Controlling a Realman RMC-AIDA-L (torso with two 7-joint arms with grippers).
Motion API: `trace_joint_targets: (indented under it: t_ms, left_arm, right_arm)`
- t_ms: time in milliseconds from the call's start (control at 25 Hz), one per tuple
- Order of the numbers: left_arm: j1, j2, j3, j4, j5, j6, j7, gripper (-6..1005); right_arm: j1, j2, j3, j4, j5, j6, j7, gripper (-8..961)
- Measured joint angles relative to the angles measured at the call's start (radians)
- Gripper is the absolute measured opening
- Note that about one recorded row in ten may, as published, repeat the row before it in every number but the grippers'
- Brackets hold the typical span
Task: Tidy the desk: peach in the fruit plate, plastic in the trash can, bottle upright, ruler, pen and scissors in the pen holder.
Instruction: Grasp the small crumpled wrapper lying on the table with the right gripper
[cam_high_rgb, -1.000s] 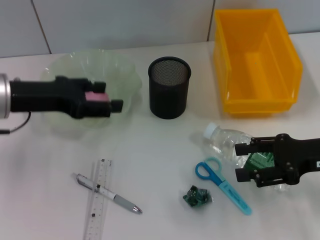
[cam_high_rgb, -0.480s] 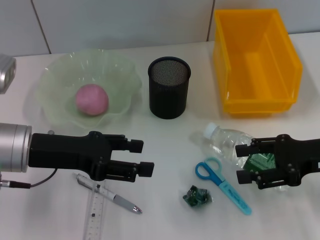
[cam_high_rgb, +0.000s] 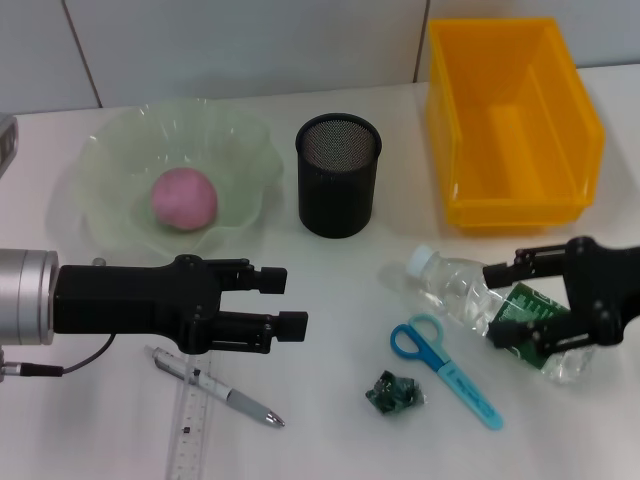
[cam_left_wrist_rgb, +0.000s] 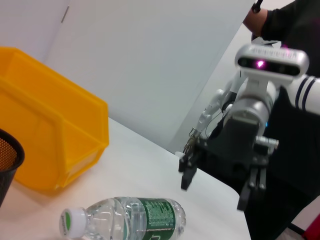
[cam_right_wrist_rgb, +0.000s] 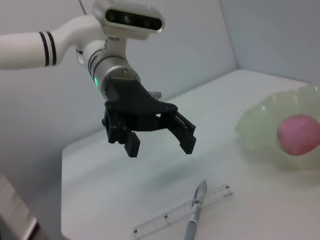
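The pink peach (cam_high_rgb: 183, 198) lies in the pale green fruit plate (cam_high_rgb: 110, 170); the right wrist view shows the peach (cam_right_wrist_rgb: 299, 135) there too. My left gripper (cam_high_rgb: 283, 301) hovers open and empty above the pen (cam_high_rgb: 215, 386) and the ruler (cam_high_rgb: 195, 415), which lie crossed. The clear bottle (cam_high_rgb: 455, 290) lies on its side, white cap toward the pen holder (cam_high_rgb: 339, 173). My right gripper (cam_high_rgb: 498, 303) is open, raised above the bottle. Blue scissors (cam_high_rgb: 445, 368) and a green plastic wad (cam_high_rgb: 393, 391) lie in front of the bottle.
The yellow bin (cam_high_rgb: 515, 120) stands at the back right, behind the bottle. The black mesh pen holder stands between the bin and the fruit plate. The left wrist view shows the bottle (cam_left_wrist_rgb: 125, 220) with the right gripper (cam_left_wrist_rgb: 217, 182) raised at its base end.
My left gripper left the plate, let go of the peach there, and came forward over the pen and ruler. The right gripper rose a little and tilted over the bottle.
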Motion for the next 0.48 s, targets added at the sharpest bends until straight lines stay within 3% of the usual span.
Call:
trace_joint_targets:
  t_ms: [160, 200, 280, 320, 480]
  left_arm:
    - [0.0, 0.0, -0.001, -0.001, -0.001, -0.002, 0.0, 788]
    - [0.0, -0.001, -0.001, -0.001, -0.001, -0.002, 0.0, 788]
    - [0.0, -0.001, -0.001, -0.001, -0.006, -0.002, -0.001, 787]
    - [0.0, -0.001, -0.002, -0.001, -0.009, -0.001, -0.002, 787]
    - [0.003, 0.001, -0.014, -0.001, -0.012, 0.0, 0.0, 787]
  right_arm:
    - [0.058, -0.016, -0.039, -0.068, -0.044, -0.034, 0.09, 697]
    - [0.117, -0.027, -0.076, -0.093, -0.084, -0.059, 0.159, 696]
    - [0.143, -0.031, -0.093, -0.1, -0.097, -0.068, 0.184, 695]
    - [0.2, -0.037, -0.145, -0.109, -0.131, -0.079, 0.241, 695]
    - [0.272, -0.036, -0.222, -0.113, -0.19, -0.082, 0.291, 693]
